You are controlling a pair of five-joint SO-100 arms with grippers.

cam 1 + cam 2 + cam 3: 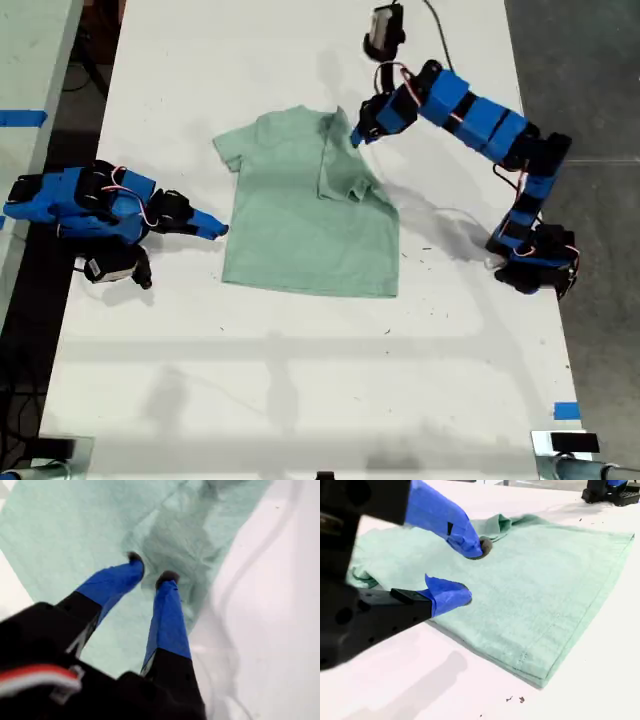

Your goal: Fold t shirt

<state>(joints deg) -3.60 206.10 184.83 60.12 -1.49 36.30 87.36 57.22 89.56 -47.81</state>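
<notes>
The t shirt (pixel 300 215) lay flat on the white worktop (pixel 300 380), near the middle and a little toward the far edge in the exterior view. Its neck pointed to the far side and its hem to the near side. The sleeve on the exterior view's left was spread out. The sleeve on the exterior view's right was folded inward over the body, so there was a rumpled flap of cloth beside the neck.

My first hand (pixel 355 137) was at the end of the arm that reached in from the exterior view's right. It hung over that folded flap near the neck. In the first wrist view its two blue fingers (pixel 112 582) stood a small way apart, with the dark tips over the wrinkled cloth. Nothing was held between them. I could not tell if the tips touched the cloth.

My second hand (pixel 215 228) was at the exterior view's left, low over the worktop, just beside the side edge of the t shirt. In the second wrist view its jaws were clearly apart, one finger (pixel 447 595) near the worktop and the other above the cloth, and it held nothing.

A strip of blue tape (pixel 566 410) was on the worktop at the near corner on the exterior view's right.
</notes>
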